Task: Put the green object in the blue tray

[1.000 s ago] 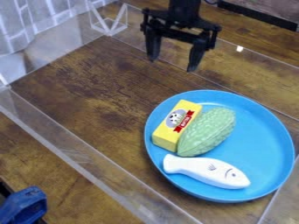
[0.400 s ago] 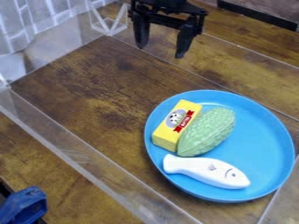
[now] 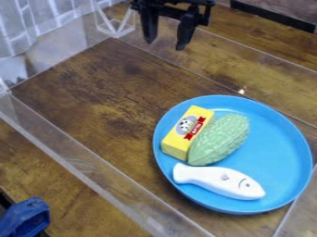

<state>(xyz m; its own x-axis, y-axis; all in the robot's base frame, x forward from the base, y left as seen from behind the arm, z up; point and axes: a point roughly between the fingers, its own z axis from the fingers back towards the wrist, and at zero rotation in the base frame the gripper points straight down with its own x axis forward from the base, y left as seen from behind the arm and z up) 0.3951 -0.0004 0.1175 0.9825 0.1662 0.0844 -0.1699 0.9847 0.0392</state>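
The pale green bumpy object (image 3: 220, 139) lies inside the round blue tray (image 3: 280, 155) at the right, between a yellow block and a white fish toy. My gripper (image 3: 166, 39) hangs at the top of the view, pointing down over the bare wooden table, well away from the tray on its far side. Its two dark fingers (image 3: 148, 32) stand apart with nothing between them. The upper part of the hand is cut off by the frame's edge.
In the tray, a yellow block with a red label (image 3: 186, 130) touches the green object's left side, and a white fish toy (image 3: 220, 181) lies nearer the camera. A dark blue thing (image 3: 22, 219) sits at the bottom left. Clear plastic walls (image 3: 74, 157) border the table.
The gripper has drifted up and to the left in the picture, farther from the tray, with its fingers still apart. The things in the tray have not moved.
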